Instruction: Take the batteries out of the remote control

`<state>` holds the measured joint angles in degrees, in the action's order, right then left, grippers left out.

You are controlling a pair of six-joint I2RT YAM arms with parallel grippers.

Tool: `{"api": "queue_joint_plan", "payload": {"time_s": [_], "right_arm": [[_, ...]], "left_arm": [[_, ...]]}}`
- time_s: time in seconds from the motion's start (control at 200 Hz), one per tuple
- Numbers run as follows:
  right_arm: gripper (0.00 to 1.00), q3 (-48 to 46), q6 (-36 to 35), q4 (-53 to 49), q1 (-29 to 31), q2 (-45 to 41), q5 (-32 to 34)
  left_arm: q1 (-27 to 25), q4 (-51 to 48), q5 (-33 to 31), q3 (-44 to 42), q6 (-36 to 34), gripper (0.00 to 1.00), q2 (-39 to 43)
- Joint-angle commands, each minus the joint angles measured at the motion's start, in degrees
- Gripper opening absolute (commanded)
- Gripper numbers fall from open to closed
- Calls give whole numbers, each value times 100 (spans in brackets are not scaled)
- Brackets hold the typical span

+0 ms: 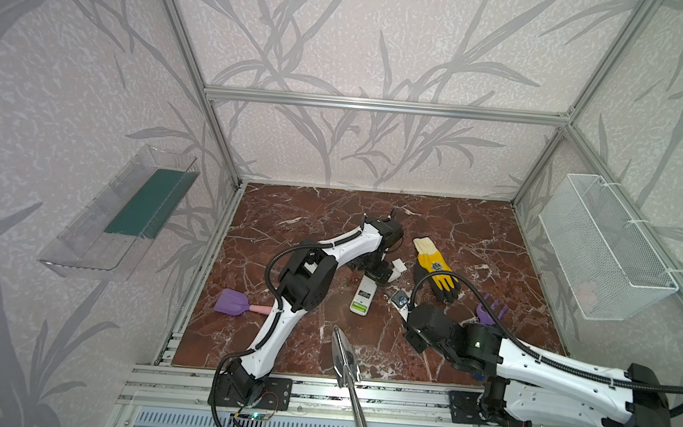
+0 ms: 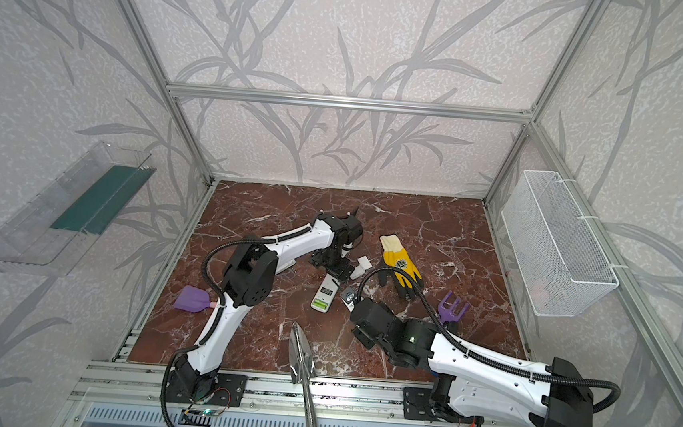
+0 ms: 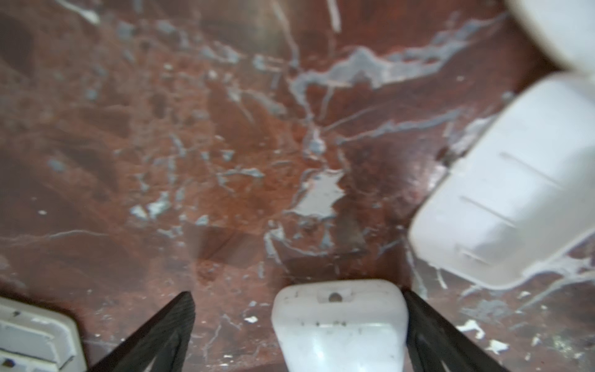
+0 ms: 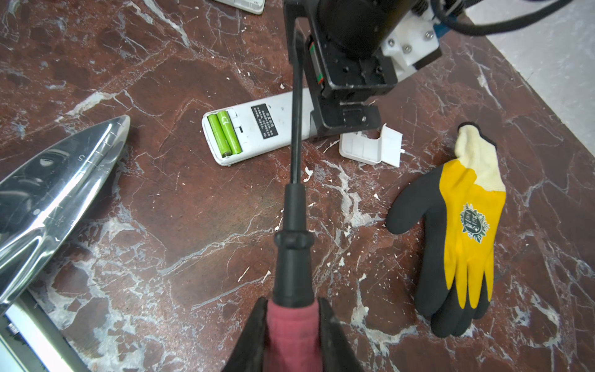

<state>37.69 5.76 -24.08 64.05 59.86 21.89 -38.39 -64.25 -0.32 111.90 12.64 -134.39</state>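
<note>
Red-brown marbled table, both arms reaching in toward its middle.

White remote lies back up near the centre. The compartment at the end nearer the robot's base is uncovered. Two green batteries sit in it side by side, crosswise, both seated. In both top views they show as a small green patch at that same end. The battery cover lies loose on the table just beside the remote's far end; whether it touches the remote cannot be told.

Left gripper is spread wide and holds nothing. It points down over the remote's far end. In the left wrist view that white end sits between the two fingers, close against one, with a clear gap to the other.

Right gripper is clamped on the pink handle of a screwdriver. The black shaft runs out from the jaws and crosses above the remote's middle, alongside the left gripper's black body. The tip is lost against that body, and contact with the remote cannot be judged.

Yellow-and-black glove lies flat on the right side, near the cover. Shiny metal trowel lies by the front edge, blade pointing inward. Purple scoop lies beside the left arm, purple rake beside the right arm. White wire basket hangs on the right wall.
</note>
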Motion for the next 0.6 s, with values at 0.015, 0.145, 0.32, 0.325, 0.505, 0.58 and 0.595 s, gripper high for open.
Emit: {"api": "queue_joint_plan", "payload": {"time_s": [0.015,0.145,0.32,0.325,0.505,0.58,0.595], "right_arm": [[0,135,-57,58,-33,274,-232],[0,285,-56,-33,-33,626,-488],[0,554,72,-220,-33,1065,-680],[0,554,73,-229,-33,1077,-683],[0,789,330,-391,-40,1395,-865],[0,868,551,-481,-56,1469,-929],[0,871,598,-486,-67,1482,-944]], "left_arm": [[216,-125,-795,-366,51,99,-222],[377,-94,-944,-586,19,100,-104],[569,98,-1038,-1133,37,100,215],[578,106,-1039,-1147,41,100,222],[649,327,-1048,-1701,77,99,510],[640,425,-982,-1886,102,99,614],[640,442,-962,-1917,106,99,632]]}}
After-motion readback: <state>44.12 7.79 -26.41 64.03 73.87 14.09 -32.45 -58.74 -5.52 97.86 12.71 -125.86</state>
